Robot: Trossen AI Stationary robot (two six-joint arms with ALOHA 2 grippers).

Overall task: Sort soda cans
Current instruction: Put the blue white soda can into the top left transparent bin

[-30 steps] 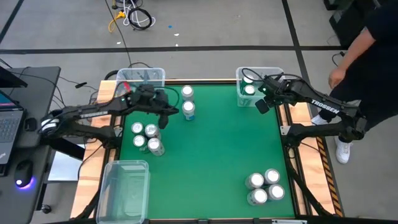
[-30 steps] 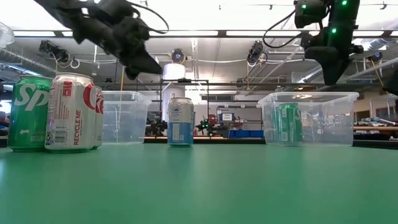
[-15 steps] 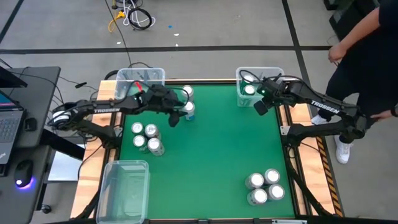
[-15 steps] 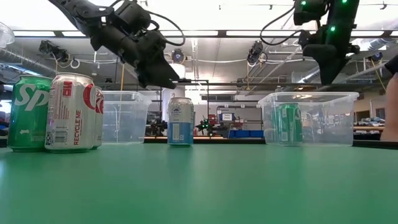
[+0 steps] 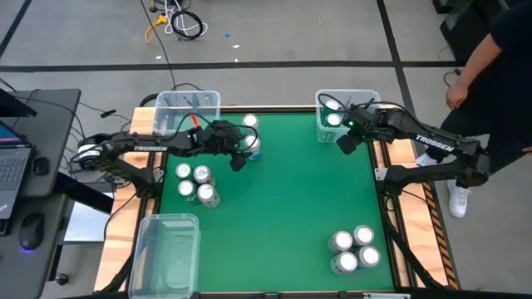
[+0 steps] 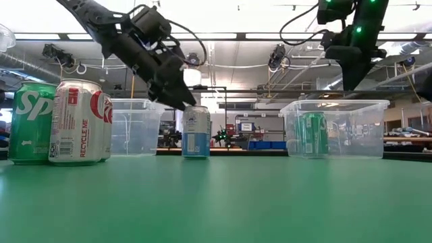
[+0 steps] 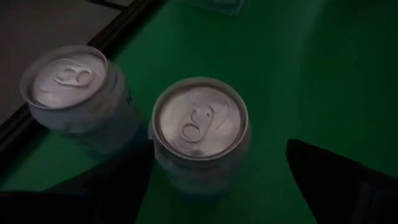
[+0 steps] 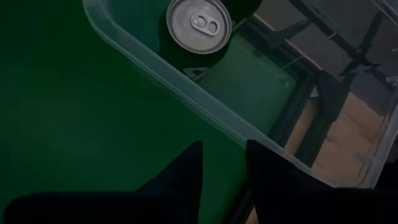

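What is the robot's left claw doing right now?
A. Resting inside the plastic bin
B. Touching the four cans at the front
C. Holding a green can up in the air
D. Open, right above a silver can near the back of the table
D: the left gripper has its fingers spread on either side of the silver can, hovering over it without holding it.

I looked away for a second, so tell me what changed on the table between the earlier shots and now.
The left gripper came down a little toward the pair of pale aluminium cans at the table's far edge, opening as it went; its fingers now straddle the nearer can, nothing gripped. The right gripper stayed beside the clear plastic bin, and no can moved.
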